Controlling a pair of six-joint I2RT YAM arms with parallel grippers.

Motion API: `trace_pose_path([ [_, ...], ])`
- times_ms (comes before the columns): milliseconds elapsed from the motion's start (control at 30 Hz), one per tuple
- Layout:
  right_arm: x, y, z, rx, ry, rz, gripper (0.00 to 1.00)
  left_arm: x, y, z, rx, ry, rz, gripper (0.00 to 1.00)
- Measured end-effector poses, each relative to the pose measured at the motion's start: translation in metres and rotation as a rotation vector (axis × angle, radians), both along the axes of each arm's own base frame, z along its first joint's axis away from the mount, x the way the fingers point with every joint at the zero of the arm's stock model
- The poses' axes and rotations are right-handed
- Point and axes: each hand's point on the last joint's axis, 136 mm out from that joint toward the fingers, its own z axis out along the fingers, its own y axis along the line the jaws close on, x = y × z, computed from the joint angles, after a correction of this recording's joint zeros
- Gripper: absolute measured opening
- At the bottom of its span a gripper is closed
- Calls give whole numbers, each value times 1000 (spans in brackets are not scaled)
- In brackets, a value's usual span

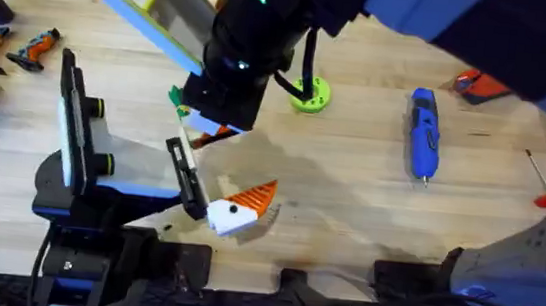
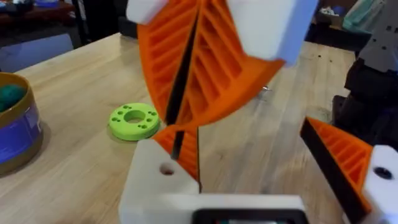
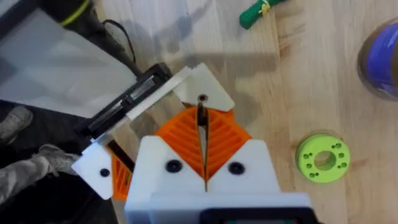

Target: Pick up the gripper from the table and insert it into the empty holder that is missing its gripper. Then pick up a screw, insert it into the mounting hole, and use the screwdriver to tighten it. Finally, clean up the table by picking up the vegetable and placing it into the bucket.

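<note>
Holds the left gripper (image 2: 242, 134) wide open on nothing, pinches a thin dark screw (image 3: 202, 109) in the right gripper (image 3: 202, 122) just over the white holder (image 3: 210, 84) and its hole, so no tightening yet, and leaves the vegetable (image 3: 258, 12) on the table (image 1: 351, 181) near the bucket (image 3: 382, 56) — the blue screwdriver (image 1: 424, 132) lying far right.

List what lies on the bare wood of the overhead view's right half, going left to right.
Lime-green round disc → thick blue pen-shaped electric screwdriver → thin metal rod with a red handle.
</note>
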Motion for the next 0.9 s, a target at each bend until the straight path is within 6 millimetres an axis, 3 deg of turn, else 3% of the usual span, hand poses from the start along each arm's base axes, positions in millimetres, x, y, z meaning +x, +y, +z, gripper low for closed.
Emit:
trace_pose_path([
  [900,3,2,-3,-15,-27,-3,6,0,0,0,0,0,0,986],
])
